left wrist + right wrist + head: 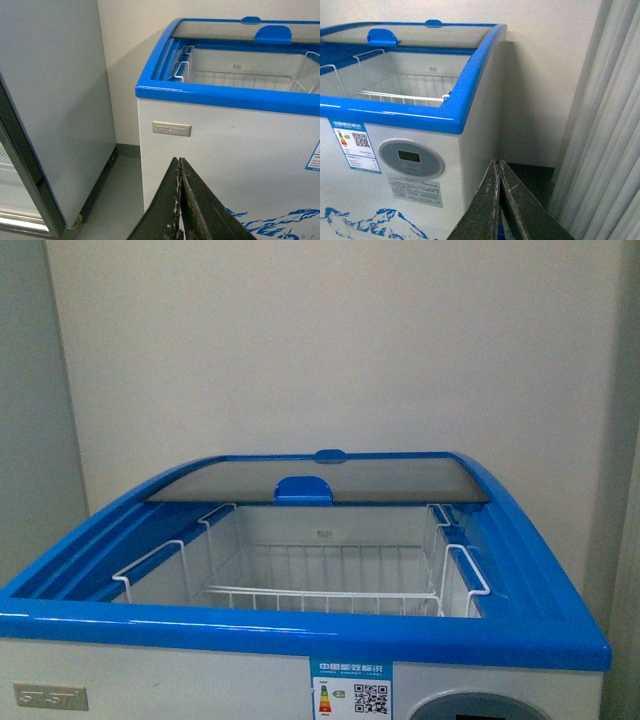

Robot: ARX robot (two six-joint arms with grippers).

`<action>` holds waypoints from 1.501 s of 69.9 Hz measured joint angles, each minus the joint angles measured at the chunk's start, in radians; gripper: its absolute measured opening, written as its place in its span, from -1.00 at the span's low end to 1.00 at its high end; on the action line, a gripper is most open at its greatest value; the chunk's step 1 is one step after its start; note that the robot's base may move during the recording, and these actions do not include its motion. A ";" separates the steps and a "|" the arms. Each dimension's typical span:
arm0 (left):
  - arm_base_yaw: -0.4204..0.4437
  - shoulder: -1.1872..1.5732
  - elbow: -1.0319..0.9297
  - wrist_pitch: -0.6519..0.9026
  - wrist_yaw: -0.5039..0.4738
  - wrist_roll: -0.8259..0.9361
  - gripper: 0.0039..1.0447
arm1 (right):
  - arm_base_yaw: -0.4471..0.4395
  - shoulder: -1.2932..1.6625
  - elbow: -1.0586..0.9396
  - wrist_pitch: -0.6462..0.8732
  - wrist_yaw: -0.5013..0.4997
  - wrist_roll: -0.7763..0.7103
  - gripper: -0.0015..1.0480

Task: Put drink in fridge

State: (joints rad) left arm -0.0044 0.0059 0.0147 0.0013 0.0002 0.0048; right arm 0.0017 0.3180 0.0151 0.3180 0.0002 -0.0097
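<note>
Fridge point(300, 625): lid slid back, wire basket point(320, 595) bare, ahead of both our claws. Left gripper point(179, 200) and right gripper point(498, 200): clenched, holding nothing. Drink: not in view; we judge it rigid, slippery, best gripped mid-body.

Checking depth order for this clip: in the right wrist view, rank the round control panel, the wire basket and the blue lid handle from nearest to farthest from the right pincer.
1. Round control panel, on the fridge front, closest to the right pincer.
2. Wire basket, inside the open fridge, beyond the front rim.
3. Blue lid handle, on the glass lid at the back, farthest.
</note>
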 joint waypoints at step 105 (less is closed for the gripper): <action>0.000 0.000 0.000 0.000 0.000 -0.002 0.85 | 0.000 -0.313 0.000 -0.317 0.000 0.001 0.85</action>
State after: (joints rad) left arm -0.0044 0.0059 0.0147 0.0013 0.0002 0.0029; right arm 0.0017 0.0048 0.0154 0.0013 -0.0002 -0.0086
